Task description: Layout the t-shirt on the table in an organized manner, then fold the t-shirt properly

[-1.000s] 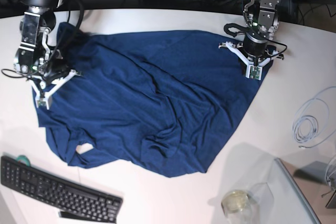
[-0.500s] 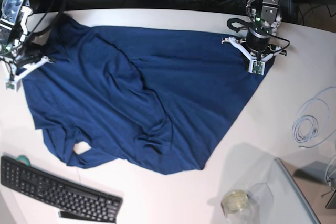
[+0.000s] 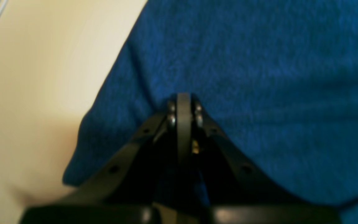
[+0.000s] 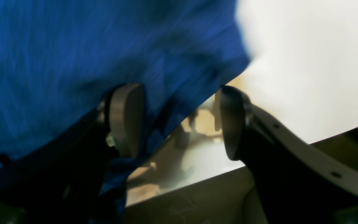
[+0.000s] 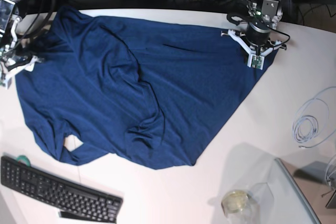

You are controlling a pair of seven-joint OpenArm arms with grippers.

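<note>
The large navy-blue knit t-shirt (image 5: 131,87) lies spread over the wide white table (image 5: 252,145), because the left gripper (image 5: 255,59), upper right, pinches one corner taut, while the right gripper (image 4: 179,121), far left, stands spread beside the cloth edge.

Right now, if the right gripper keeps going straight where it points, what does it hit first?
Likely the t-shirt. The right gripper stands open, one pad against the cloth's edge, cloth spread just ahead. The other pad faces bare table. Depth is blurred, so this is tentative.
</note>
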